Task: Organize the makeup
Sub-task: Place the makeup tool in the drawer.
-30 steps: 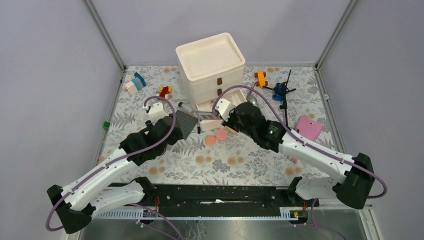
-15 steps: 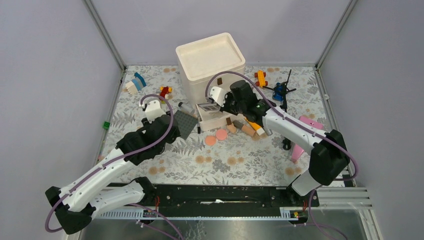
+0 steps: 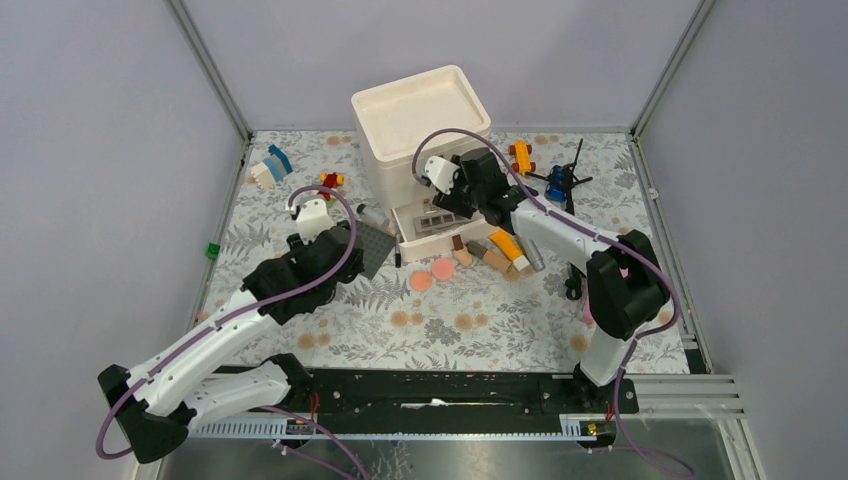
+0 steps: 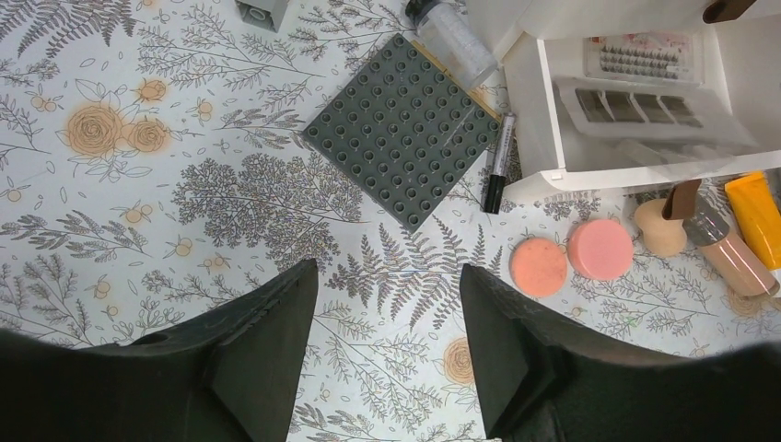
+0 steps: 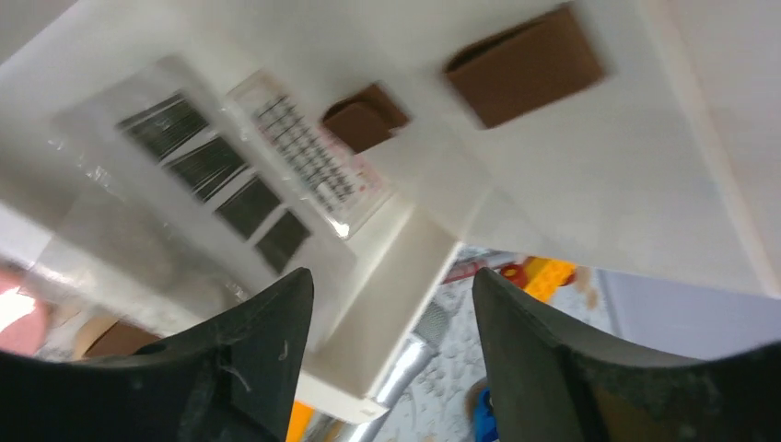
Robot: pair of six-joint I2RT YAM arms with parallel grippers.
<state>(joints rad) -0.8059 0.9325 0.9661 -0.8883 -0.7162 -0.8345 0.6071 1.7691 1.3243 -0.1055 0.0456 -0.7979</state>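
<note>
Floral-printed worktop (image 3: 300, 250) carries a white chest (image 3: 420, 110) whose lowest drawer (image 4: 530, 110) stands pulled out, with lash trays (image 4: 645, 103) lying inside it.

The right claw (image 5: 391, 295) hangs right over that drawer, wide and holding nothing. The left claw (image 4: 387, 276) hovers high over bare worktop, also wide and empty. Most of the makeup lies loose outside the drawer. Two pink discs (image 4: 539, 267) sit just ahead of the left claw and to its right, nearly touching each other. A beige tube (image 4: 728, 253) and an orange tube (image 4: 760, 216) lie farther right. A clear bottle (image 4: 458, 51) and a thin black pen (image 4: 497, 170) lie farther ahead.

A fresh pick looks due. The nearer disc suits the left claw. It should come straight down, straddling that disc alone, and close low, since a flat disc can slip. The grey brick plate (image 4: 405, 138) straight ahead is a toy and best left alone. The right claw should rise clear of the drawer wall before swinging toward the tubes.
</note>
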